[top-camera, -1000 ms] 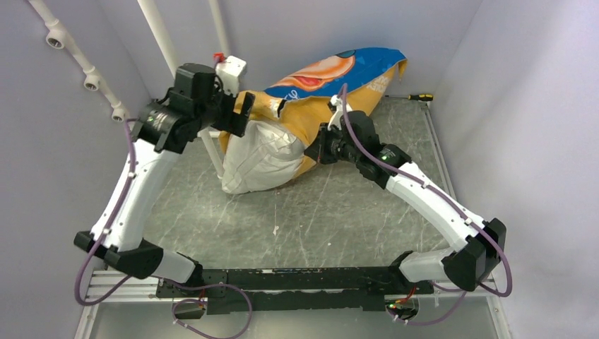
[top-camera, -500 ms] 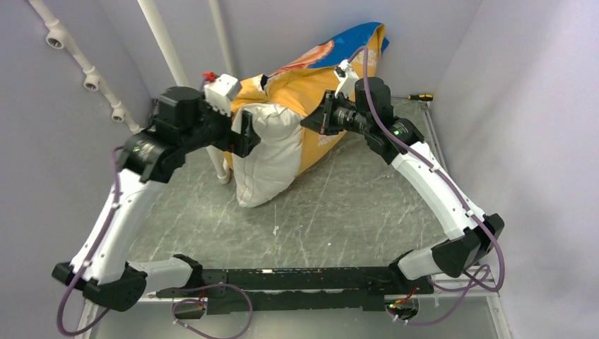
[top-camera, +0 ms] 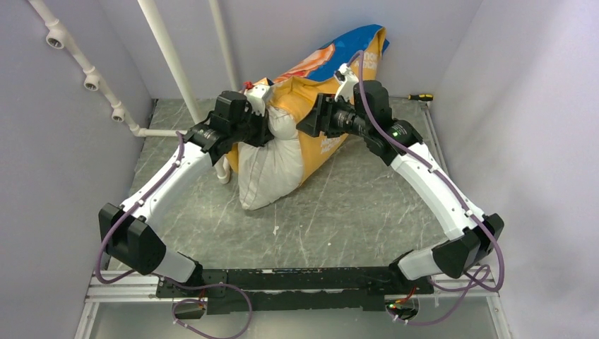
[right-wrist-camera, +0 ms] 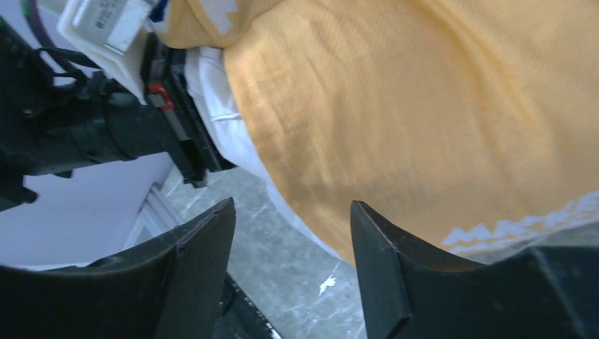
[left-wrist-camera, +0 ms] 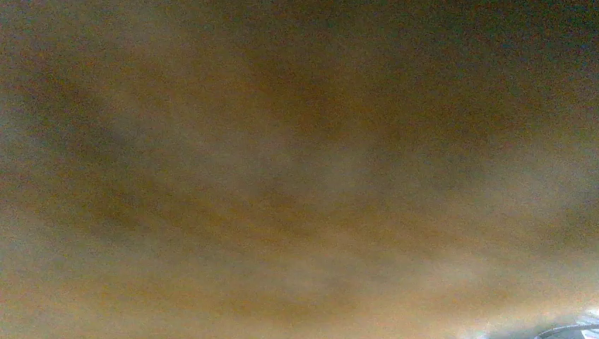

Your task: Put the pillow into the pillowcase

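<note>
Both arms lean in from opposite sides until their wrists nearly meet at the far middle. The left arm (top-camera: 166,187) has its elbow low by its base, and its long forearm slopes up and to the right. The left gripper (top-camera: 267,129) at its end is closed tight. The right arm (top-camera: 431,187) folds at a low elbow on the right and points left. The right gripper (right-wrist-camera: 291,212) has its two dark fingers (right-wrist-camera: 201,247) spread, with nothing between them. The two grippers face each other, close together.

Pillow (top-camera: 265,176), pillowcase (top-camera: 318,155) block back centre; table (top-camera: 339,219) open in front.
</note>
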You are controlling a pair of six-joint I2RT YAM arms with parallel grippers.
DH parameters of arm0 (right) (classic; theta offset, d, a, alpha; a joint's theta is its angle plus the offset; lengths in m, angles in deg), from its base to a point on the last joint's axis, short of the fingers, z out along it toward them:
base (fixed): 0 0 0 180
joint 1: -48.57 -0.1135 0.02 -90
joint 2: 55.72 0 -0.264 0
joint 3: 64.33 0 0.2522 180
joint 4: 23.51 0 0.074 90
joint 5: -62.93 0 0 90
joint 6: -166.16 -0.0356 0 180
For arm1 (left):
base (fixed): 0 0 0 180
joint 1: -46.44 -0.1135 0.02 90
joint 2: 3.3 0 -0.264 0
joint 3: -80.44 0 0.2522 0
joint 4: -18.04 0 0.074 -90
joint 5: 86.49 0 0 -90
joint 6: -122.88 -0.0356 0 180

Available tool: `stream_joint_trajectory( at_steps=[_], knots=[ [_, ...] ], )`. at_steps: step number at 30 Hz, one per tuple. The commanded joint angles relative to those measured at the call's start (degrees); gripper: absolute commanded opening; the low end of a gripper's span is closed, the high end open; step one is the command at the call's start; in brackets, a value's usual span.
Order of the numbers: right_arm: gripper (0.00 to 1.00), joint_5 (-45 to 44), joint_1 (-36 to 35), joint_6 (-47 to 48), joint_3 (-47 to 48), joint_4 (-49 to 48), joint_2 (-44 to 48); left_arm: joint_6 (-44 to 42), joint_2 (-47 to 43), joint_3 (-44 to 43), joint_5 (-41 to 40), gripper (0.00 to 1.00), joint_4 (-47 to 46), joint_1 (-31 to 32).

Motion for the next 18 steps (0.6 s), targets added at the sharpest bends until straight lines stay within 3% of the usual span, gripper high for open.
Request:
stream_joint_trajectory(
  at_steps=[1, 4, 7, 11, 13, 15, 16, 18],
  knots=[
    [0.68, -6.6, -0.3, 3.2, -1.8, -1.2, 1.9, 1.3, -0.1, -2.9, -3.2, 0.00, -9.5, -0.3],
    [0.77, -8.3, -2.3, 5.0, -0.8, 0.9, 0.3, 1.0, -0.6, -2.8, -3.9, 0.00, -8.8, -0.3],
    [0.80, -10.3, -5.2, 6.4, -0.2, 1.4, -0.8, 0.9, -0.9, -2.5, -3.8, 0.00, -8.5, -0.3],
    [0.59, -15.7, -8.7, 7.0, 1.2, 3.2, -2.5, 1.4, -0.7, -2.2, -3.8, 0.00, -8.6, -0.3],
    [0.49, -23.9, -10.6, 7.2, 2.0, 5.3, -3.0, 1.5, -0.4, -2.4, -3.5, 0.00, -8.4, -0.3],
    [0.32, -32.0, -12.4, 6.8, 4.2, 8.9, -3.4, 1.3, 0.0, -2.9, -3.3, 0.00, -7.8, -0.3],
    [0.29, -34.9, -13.0, 6.7, 4.7, 10.1, -3.1, 1.2, 0.2, -3.2, -3.4, 0.00, -7.6, -0.3],
    [0.14, -36.9, -13.5, 7.0, 4.7, 10.7, -2.0, 0.8, 0.4, -3.5, -3.6, 0.00, -7.0, -0.3]
  ],
)
